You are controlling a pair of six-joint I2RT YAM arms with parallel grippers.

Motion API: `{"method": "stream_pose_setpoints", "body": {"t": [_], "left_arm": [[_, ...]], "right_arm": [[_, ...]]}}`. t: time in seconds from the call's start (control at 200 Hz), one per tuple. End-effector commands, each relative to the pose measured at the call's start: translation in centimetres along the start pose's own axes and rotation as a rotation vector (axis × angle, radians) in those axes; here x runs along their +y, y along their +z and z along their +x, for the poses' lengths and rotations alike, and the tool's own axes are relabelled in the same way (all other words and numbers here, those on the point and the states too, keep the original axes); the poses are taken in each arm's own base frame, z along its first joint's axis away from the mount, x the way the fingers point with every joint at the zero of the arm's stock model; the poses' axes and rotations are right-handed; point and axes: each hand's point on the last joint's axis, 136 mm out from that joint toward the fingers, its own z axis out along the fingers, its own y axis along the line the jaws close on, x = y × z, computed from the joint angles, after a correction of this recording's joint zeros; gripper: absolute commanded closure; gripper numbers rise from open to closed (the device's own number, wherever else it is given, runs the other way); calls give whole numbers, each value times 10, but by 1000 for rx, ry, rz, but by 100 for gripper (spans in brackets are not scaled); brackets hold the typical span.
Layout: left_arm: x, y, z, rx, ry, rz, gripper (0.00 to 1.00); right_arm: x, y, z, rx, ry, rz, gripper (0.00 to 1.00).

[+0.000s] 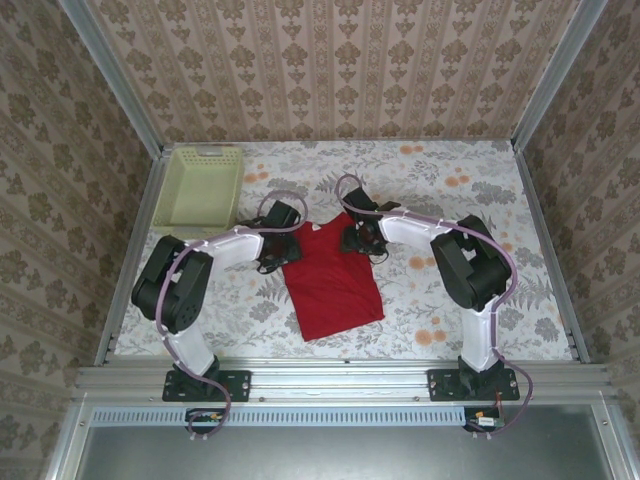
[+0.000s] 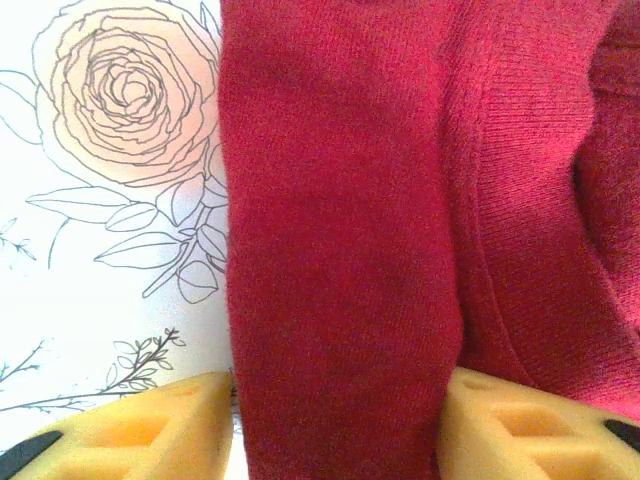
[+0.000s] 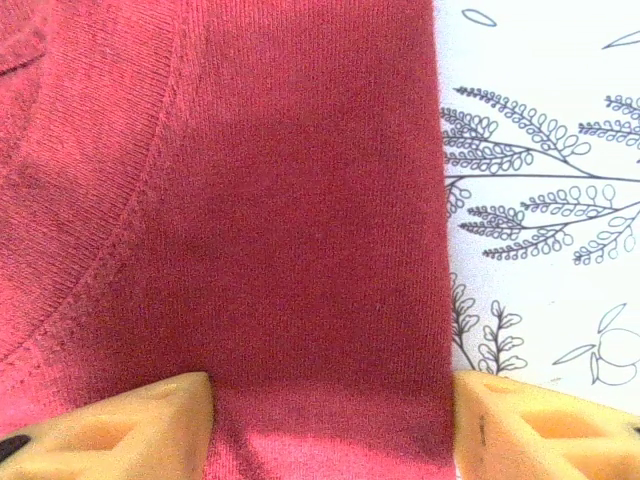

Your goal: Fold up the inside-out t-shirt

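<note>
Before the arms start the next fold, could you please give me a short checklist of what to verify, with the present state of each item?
1. The left gripper straddles the t-shirt: ok, a red fold lies in its gap.
2. The right gripper does likewise: ok, cloth spans its gap.
3. Jaws closed on cloth: not ok, both pairs stand apart.
4. The t-shirt lies flat on the table: ok, narrowed to a rough rectangle.
5. The basket is out of the fold path: ok, far left, apart from the t-shirt.
6. All cloth layers caught: cannot tell.
</note>
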Motion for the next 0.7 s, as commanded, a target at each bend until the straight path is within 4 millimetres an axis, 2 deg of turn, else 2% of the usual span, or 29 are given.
{"method": "stream_pose_setpoints", "body": {"t": [0.0, 0.29, 0.545, 0.695], "left_arm": [[-54, 23, 15, 54, 32, 193, 52], [-66, 19, 21, 46, 54, 227, 59], [-61, 19, 30, 54, 45, 241, 69], [-47, 14, 31, 39, 23, 248, 79]], "right_arm": [[53, 35, 50, 134, -54, -126, 43], [61, 41, 66, 130, -81, -76, 52], [72, 38, 78, 134, -55, -140, 68], [52, 39, 78, 152, 82, -221, 82]]}}
